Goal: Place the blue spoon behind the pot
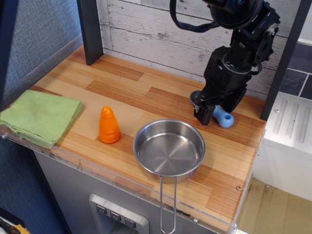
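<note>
I'm on the single black robot gripper (204, 116), hanging low over the back-right of the wooden tabletop (126, 92), fingertips right at the short blue spoon w/ round grey bowl and stubby light-blue plastic handle (220, 117). Can't tell from this cam whether the jaws are spread or pinching: the arm body blocks the gap, so I won't call it.

Spoon lies flat on the table, beyond the round shallow shiny steel pot w/ long wire loop handle (169, 147), toward the plank wall, apart from the rim. Grey bowl peeks out up-left of the gripper, blue handle sticks out down-right w/ the hole end toward the table's right edge. So long axis runs diagonal, back-left to front-right, roughly along the back of the pot.

My read: spoon already looks placed behind the pot, so the step in hand is a clean let-go & retreat. To do it well: open fully, go straight up, no sideways drag, or a finger could catch the handle & swing it. Keep clear of the pot rim.

Orange plastic cone (108, 125) & folded green cloth (39, 116) sit well left, no concern.
</note>
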You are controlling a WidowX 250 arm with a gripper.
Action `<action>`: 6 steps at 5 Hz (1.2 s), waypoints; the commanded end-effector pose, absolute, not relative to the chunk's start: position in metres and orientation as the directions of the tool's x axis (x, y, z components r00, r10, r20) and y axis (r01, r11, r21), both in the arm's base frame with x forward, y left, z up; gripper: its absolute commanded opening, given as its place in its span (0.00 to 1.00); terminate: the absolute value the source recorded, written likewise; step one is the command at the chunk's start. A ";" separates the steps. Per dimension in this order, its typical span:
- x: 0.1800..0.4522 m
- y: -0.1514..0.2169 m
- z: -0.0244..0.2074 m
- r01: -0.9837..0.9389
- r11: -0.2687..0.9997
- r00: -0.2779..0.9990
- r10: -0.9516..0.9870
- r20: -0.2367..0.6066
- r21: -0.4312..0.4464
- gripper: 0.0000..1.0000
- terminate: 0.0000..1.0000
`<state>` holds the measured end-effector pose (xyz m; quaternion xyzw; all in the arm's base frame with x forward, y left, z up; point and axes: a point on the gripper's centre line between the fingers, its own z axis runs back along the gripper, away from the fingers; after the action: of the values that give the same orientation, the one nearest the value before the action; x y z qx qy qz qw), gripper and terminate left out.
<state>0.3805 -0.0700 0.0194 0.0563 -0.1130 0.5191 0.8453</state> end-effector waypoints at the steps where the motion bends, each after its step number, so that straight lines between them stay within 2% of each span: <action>1: 0.386 -0.072 0.084 -0.865 0.473 0.416 0.864 0.285 -0.170 1.00 0.00; 3: 0.375 -0.067 0.122 -0.840 0.487 0.409 0.859 0.308 -0.242 1.00 0.00; 6: 0.375 -0.067 0.122 -0.840 0.487 0.409 0.859 0.308 -0.242 1.00 0.00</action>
<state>0.3785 -0.0680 0.0980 -0.0031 -0.1759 0.5050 0.8450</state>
